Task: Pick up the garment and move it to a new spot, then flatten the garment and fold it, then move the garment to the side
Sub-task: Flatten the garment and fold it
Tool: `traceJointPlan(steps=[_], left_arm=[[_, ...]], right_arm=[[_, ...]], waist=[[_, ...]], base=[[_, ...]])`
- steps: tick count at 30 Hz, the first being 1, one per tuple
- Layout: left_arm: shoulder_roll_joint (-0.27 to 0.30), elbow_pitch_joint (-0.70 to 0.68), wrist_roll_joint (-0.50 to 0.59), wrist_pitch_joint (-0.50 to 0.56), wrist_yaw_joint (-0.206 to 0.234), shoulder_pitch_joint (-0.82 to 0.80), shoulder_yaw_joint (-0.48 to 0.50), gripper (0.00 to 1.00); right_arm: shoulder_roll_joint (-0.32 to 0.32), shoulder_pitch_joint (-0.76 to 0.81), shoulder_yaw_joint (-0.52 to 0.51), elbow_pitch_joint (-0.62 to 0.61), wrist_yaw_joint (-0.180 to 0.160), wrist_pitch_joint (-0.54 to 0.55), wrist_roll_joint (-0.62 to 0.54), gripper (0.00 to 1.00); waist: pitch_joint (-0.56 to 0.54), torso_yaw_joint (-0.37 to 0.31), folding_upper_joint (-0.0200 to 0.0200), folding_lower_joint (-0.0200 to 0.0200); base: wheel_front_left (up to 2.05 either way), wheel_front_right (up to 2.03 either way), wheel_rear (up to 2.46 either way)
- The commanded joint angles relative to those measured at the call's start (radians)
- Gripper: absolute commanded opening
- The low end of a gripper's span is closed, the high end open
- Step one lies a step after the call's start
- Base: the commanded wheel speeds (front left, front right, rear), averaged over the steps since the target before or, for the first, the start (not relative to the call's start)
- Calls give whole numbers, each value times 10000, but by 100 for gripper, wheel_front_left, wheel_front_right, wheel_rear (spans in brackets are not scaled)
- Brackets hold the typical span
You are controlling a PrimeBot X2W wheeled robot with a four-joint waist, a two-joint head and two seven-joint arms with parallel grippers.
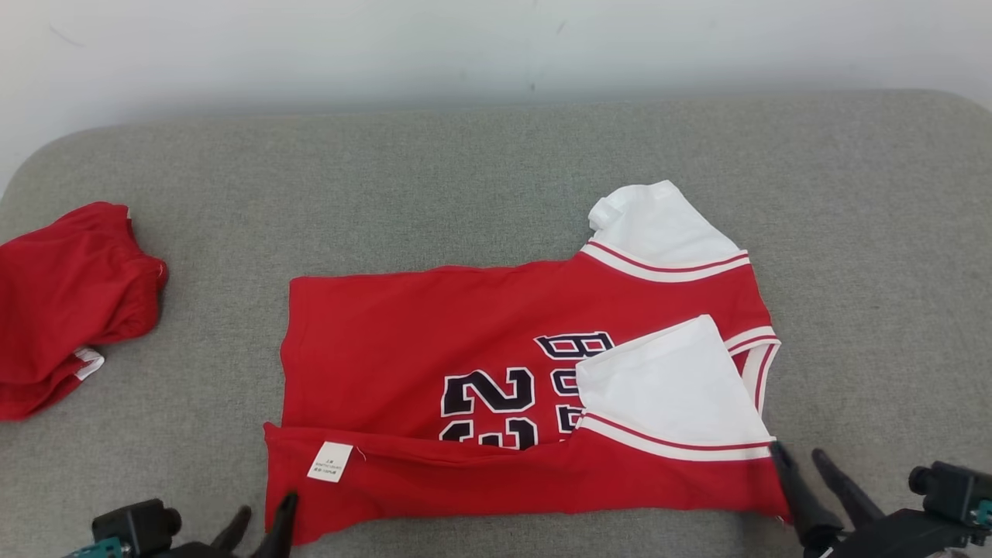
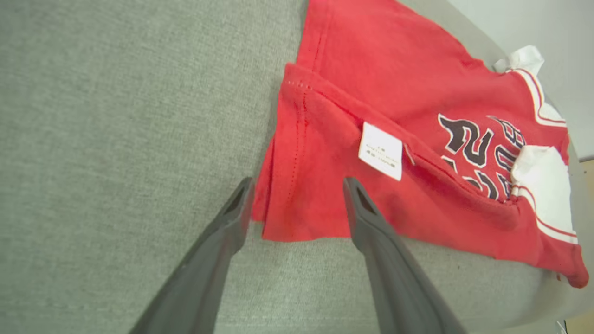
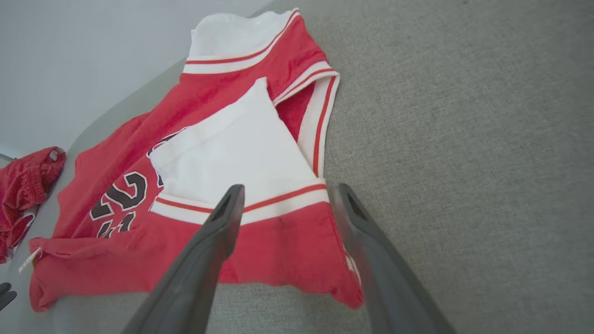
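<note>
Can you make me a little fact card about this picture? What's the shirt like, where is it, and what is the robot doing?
Garment: red jersey, number 23, white sleeves
Fold: near long edge folded over; one white sleeve lies on the front
Tag: white label shows on the folded edge
Surface: gray cushion
Robot's left: left end effector open, at the jersey's near left corner
Robot's right: right end effector open, at the near right corner
Also there: second red garment, far left, apart from the jersey

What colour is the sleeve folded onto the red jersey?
The sleeve is white with a red-striped band; clearest in the right wrist view.
</note>
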Motion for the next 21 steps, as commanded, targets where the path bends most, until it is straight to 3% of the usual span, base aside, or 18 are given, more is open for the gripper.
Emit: traceJointPlan(steps=[1,12,16,21], left_arm=[[-57,34,74,-201,56,-139,122,100],[-324,-220,1091,-2440,511,-930,737,100],[-147,-328,1815,-2956,712,-1534,669,100],[24,-318,2418,-2865,803,-2317,418,100]], right_arm=[[48,-101,-118,-54,-4,-229,-113,100],[205,-907,-268,-487,-4,-2529,-1542,100],[137,-1500,-240,-521,-4,-2875,-1881,100],[-112,-2511,-33,-337,-4,-2697,-1922,100]], waist=[[-13,-13,0,1],[-88,-199,0,1],[-108,-277,0,1],[11,-397,0,1]], base=[[0,0,0],[0,0,0],[0,0,0],[0,0,0]])
